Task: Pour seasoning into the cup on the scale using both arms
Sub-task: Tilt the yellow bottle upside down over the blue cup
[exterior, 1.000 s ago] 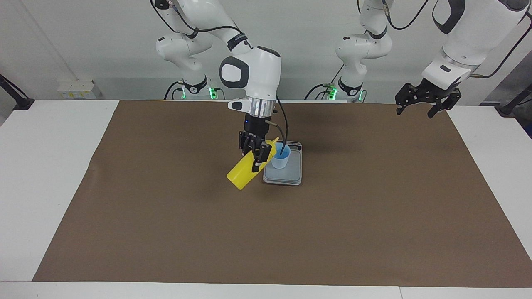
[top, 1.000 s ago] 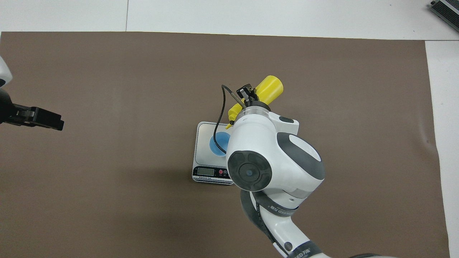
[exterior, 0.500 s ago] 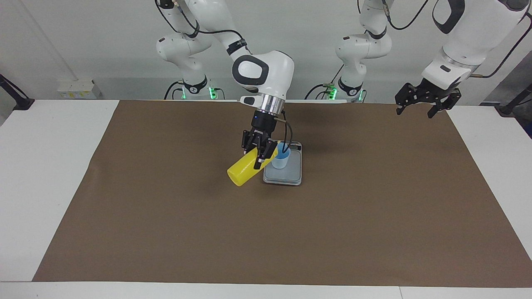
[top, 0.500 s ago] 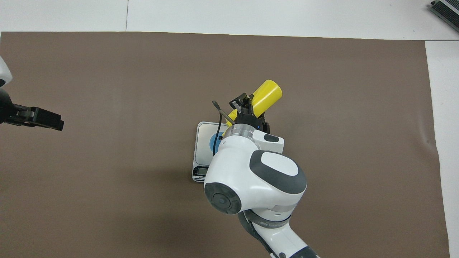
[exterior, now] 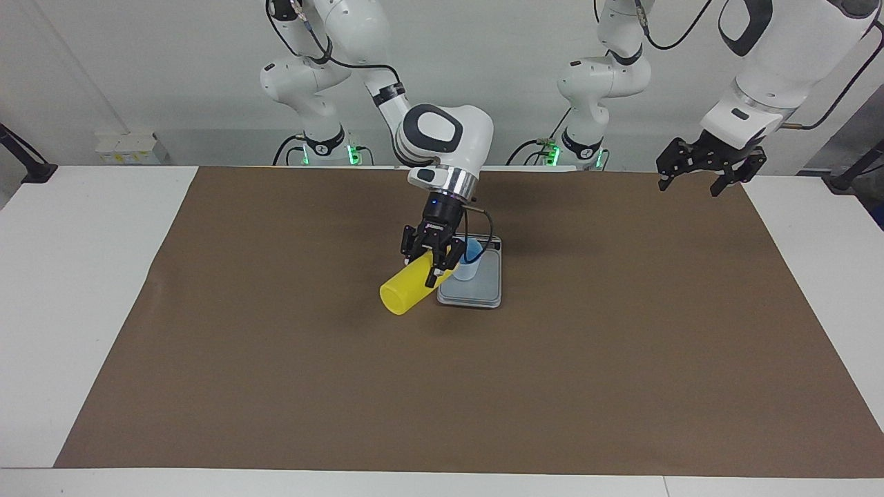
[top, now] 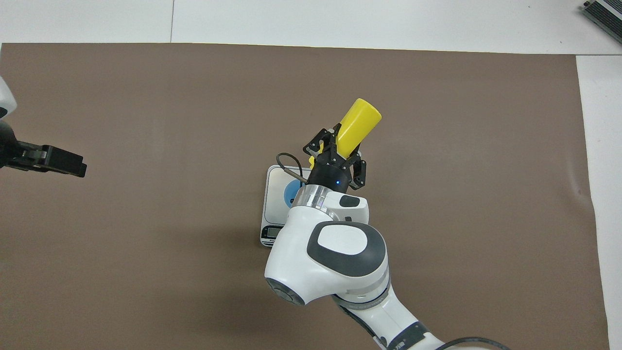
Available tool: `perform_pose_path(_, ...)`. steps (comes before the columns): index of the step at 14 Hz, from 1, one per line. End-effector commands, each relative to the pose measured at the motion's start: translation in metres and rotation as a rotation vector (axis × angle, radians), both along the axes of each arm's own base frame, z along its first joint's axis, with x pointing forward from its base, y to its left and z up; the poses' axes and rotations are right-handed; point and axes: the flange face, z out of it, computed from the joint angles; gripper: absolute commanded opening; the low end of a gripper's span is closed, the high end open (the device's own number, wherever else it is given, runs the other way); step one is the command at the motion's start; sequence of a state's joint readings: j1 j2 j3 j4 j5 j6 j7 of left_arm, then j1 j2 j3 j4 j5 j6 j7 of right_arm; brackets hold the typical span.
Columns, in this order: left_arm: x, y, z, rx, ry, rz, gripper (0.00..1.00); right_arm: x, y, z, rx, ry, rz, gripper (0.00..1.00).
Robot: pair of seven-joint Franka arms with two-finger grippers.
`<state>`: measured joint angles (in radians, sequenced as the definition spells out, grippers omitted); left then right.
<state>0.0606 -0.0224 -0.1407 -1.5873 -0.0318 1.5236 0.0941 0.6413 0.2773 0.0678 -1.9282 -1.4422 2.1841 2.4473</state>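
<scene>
the right tool [exterior: 434,259] was seen clamped on the yellow seasoning bottle [exterior: 407,288], gripped near its nozzle end and held in the air, tilted well over so that the nozzle end pointed toward the cup [exterior: 468,262] while the bottle's flat base stuck out over the brown mat [exterior: 621,359], farther from the robots than the scale. the nozzle tip itself was hidden by the tool, so whether anything was flowing could not be told. the light blue cup was found standing upright on the scale [exterior: 483,286], just beside the tool, near the middle of the plate. the scale lay flat on the mat at the middle of the surface [exterior: 69,276]. the left tool [exterior: 708,166] was held with its fingers apart and nothing between them, waiting above the mat's corner at the left arm's end, well apart from the scale. the task was judged to be in the pouring step: the bottle had been picked up and tipped toward the cup, while finishing the pour and setting the bottle down were judged still left.
</scene>
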Motion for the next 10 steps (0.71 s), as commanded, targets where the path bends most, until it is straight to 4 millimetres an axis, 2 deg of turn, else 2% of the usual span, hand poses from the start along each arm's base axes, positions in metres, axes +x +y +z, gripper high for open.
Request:
perform_pose_path(1,-0.0054,0.0025,0.0003,-0.012,0.01,0.001,1.0,-0.0042,0.0114,-0.0032,-0.017,-0.076,-0.001,0.0)
perform_pose_path(10,-0.0052,0.0025,0.0005,-0.012,0.009,0.001,1.0,-0.0041,0.0117,0.0014,-0.037,-0.1,-0.006,0.0)
